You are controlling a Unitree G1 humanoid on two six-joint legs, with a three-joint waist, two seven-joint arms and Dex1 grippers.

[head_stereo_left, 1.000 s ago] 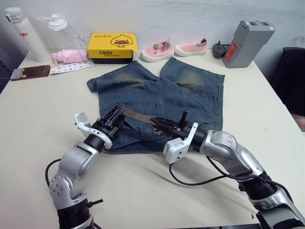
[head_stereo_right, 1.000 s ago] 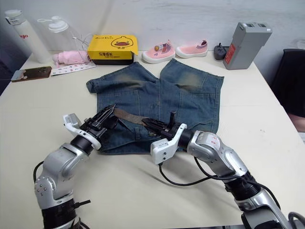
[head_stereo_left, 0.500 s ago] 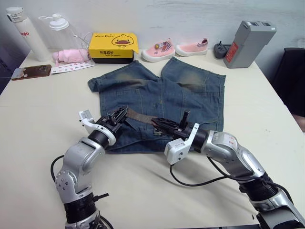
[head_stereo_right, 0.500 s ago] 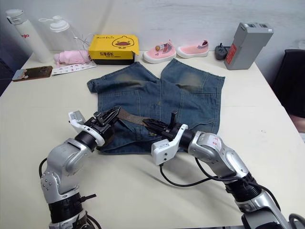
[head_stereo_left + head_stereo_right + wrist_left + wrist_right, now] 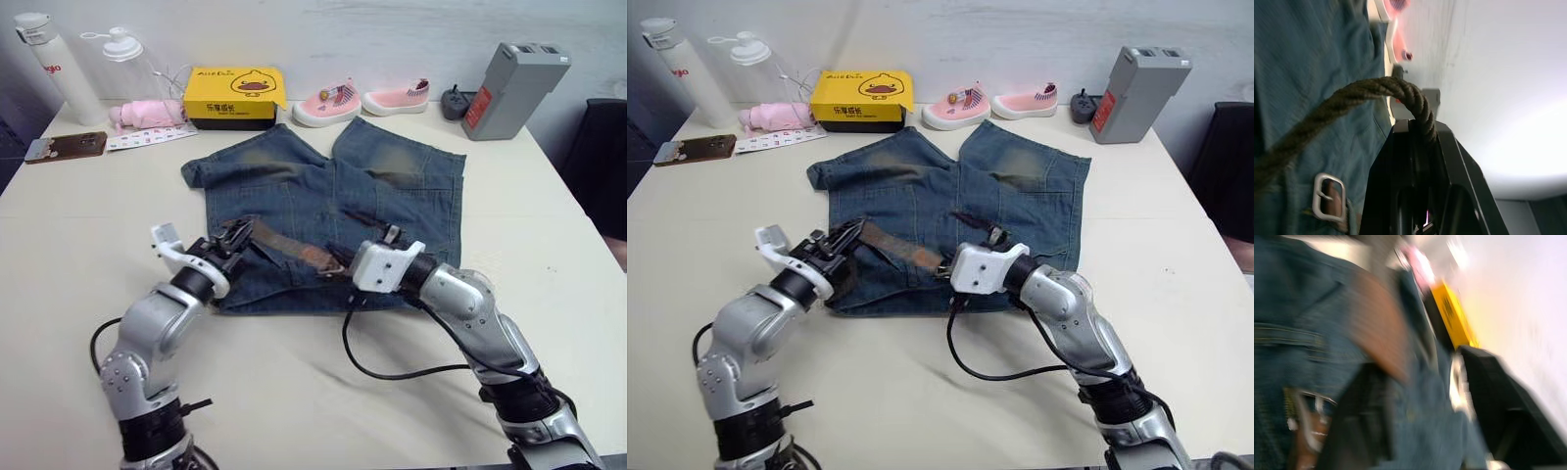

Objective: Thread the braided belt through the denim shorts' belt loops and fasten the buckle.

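Observation:
The denim shorts [image 5: 294, 186] lie flat on the table, waistband toward me. The braided belt [image 5: 289, 245] lies slanted across the waistband area. My left gripper [image 5: 238, 238] is shut on the belt's left part; in the left wrist view the braided belt [image 5: 1376, 93] arches up out of the shut fingers [image 5: 1400, 161]. The silver buckle [image 5: 1328, 195] lies on the denim just beside them. My right gripper [image 5: 340, 235] stands open at the belt's right end, one finger [image 5: 1356, 421] on each side of the brown belt [image 5: 1376, 328]. At least one belt loop shows.
Along the far edge stand a yellow box [image 5: 232, 96], two pink shoes [image 5: 323, 106], a grey device [image 5: 511, 88], two bottles [image 5: 54, 67], a pink cloth [image 5: 142, 115] and a phone [image 5: 67, 147]. A dark chair [image 5: 602, 166] stands off the right side.
My left gripper has shut on the belt. My right gripper has turned at the wrist and opened, letting go of the belt's right end.

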